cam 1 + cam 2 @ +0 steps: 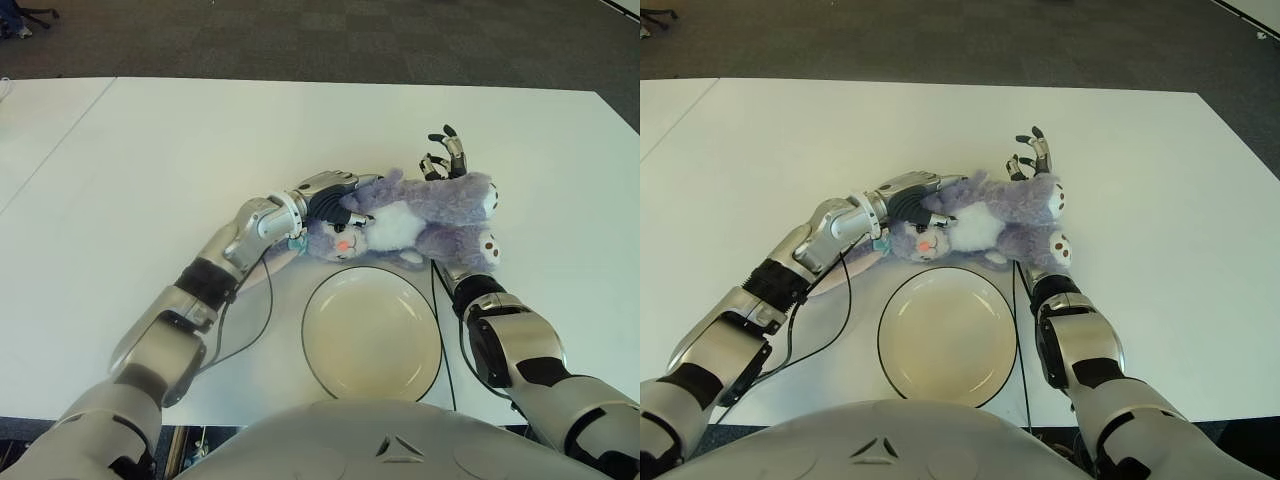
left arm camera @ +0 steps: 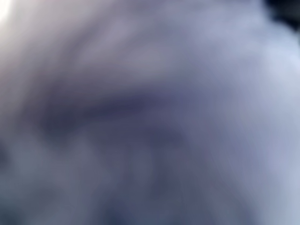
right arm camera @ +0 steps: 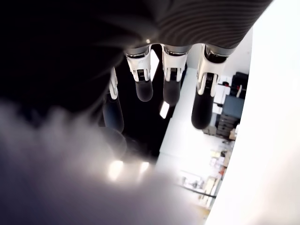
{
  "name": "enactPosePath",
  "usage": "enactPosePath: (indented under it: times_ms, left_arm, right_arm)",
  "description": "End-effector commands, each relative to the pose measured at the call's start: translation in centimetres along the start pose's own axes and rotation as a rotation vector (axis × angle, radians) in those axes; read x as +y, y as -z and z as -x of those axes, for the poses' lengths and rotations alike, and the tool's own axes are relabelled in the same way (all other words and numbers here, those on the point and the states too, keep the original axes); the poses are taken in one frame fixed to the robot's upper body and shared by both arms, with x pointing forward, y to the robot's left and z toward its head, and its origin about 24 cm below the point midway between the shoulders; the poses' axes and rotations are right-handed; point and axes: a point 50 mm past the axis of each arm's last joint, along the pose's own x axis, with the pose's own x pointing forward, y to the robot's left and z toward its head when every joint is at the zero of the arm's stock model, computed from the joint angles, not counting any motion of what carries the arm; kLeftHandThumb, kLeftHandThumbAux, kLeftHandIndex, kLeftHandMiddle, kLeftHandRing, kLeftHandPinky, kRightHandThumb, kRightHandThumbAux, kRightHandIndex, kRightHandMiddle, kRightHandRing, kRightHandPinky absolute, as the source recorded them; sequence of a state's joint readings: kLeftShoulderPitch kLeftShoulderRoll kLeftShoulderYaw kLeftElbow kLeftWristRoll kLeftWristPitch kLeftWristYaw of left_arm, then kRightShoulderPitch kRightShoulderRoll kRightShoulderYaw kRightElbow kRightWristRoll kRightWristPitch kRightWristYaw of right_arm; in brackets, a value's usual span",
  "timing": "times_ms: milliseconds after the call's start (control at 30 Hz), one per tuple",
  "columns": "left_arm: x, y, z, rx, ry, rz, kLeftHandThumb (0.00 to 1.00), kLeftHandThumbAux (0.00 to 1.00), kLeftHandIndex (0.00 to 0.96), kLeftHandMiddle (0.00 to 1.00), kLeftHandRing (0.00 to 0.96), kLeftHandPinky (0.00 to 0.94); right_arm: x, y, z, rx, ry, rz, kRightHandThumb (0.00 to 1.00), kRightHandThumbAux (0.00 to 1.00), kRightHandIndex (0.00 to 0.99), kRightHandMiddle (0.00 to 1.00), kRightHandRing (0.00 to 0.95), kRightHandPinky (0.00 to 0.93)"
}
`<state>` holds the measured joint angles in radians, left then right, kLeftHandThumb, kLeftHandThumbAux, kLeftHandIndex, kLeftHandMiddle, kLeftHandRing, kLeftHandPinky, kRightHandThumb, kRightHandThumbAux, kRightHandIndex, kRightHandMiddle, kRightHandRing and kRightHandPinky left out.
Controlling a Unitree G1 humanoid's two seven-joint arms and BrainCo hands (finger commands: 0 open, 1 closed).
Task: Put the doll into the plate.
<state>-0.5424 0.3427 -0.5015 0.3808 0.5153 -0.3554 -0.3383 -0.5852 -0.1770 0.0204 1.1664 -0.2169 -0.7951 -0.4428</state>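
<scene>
White table [image 1: 150, 150] | doll [image 1: 415, 222] between left robot hand [image 1: 335, 195], right robot hand [image 1: 447, 155]

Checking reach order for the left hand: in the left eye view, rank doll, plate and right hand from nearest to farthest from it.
1. Doll: the left hand is on its head end, fingers against the fur.
2. Plate: on the table just in front of the doll, toward the robot, apart from the hand.
3. Right hand: at the doll's far end, on the robot's right, fingers spread.
</scene>
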Motion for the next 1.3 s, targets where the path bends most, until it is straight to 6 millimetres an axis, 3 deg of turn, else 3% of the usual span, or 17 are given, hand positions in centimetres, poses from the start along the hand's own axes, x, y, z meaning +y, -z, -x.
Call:
enactPosePath:
  times_ms: [33,67,100,200,233,333,567,800,833,1067,1133,1300]
  left_arm:
    - [-5.6,0.7,-0.4,0.087,0.366,0.029,0.325,0.415,0.251,0.436,0.453,0.497]
    - [-5.6,0.7,-0.4,0.089,0.368,0.026,0.322,0.409,0.264,0.479,0.487,0.534]
    - [-5.7,0.7,-0.4,0.091,0.370,0.024,0.321,0.407,0.267,0.490,0.496,0.544]
    - [-5.8,0.7,-0.5,0.096,0.369,0.012,0.317,0.400,0.282,0.525,0.532,0.584]
    - [-5.9,0.6,-0.5,0.099,0.364,-0.005,0.309,0.390,0.304,0.578,0.587,0.643]
    - [-6.1,0.5,-0.7,0.106,0.353,-0.043,0.260,0.348,0.422,0.672,0.656,0.715]
    - [-5.7,-0.2,-1.7,0.116,0.365,-0.166,0.225,0.328,0.544,0.752,0.721,0.757]
    - [-5.2,-0.4,-1.9,0.122,0.365,-0.231,0.217,0.367,0.592,0.774,0.752,0.765]
    - [-5.4,-0.1,-1.9,0.140,0.341,-0.224,0.220,0.383,0.634,0.793,0.765,0.802]
    - [-5.1,0.1,-1.9,0.167,0.245,-0.175,0.378,0.536,0.700,0.812,0.786,0.803]
    - [-4.7,0.2,-1.8,0.170,0.205,-0.147,0.520,0.625,0.707,0.801,0.780,0.800]
    - [-1.2,-1.2,-0.7,0.148,0.056,-0.137,0.657,0.652,0.707,0.781,0.775,0.774]
  right_arm:
    - [0.8,6.8,11.1,0.349,-0.100,-0.019,1.000,0.704,0.425,0.031,0.184,0.423]
    - [0.8,6.8,11.1,0.347,-0.097,-0.027,1.000,0.730,0.317,0.020,0.185,0.417]
    - [0.8,6.8,11.1,0.345,-0.095,-0.033,1.000,0.737,0.289,0.018,0.185,0.415]
    - [0.8,6.7,11.1,0.344,-0.091,-0.048,1.000,0.739,0.283,0.011,0.184,0.415]
    - [0.7,6.7,11.1,0.343,-0.088,-0.056,1.000,0.740,0.287,0.003,0.180,0.415]
    - [0.7,6.7,11.1,0.342,-0.084,-0.068,1.000,0.739,0.289,0.003,0.182,0.416]
    - [0.5,6.5,11.0,0.322,-0.054,-0.102,1.000,0.739,0.284,0.023,0.178,0.415]
    - [0.5,6.3,10.9,0.306,-0.029,-0.123,1.000,0.738,0.273,0.036,0.180,0.414]
    - [0.5,6.2,10.8,0.300,-0.023,-0.126,1.000,0.737,0.271,0.040,0.183,0.414]
    - [0.4,6.0,10.8,0.280,-0.014,-0.115,1.000,0.735,0.269,0.054,0.206,0.414]
    - [0.4,6.0,10.7,0.277,-0.016,-0.111,1.000,0.736,0.269,0.060,0.205,0.416]
    - [0.4,6.1,10.7,0.289,-0.015,-0.106,1.000,0.736,0.265,0.064,0.184,0.415]
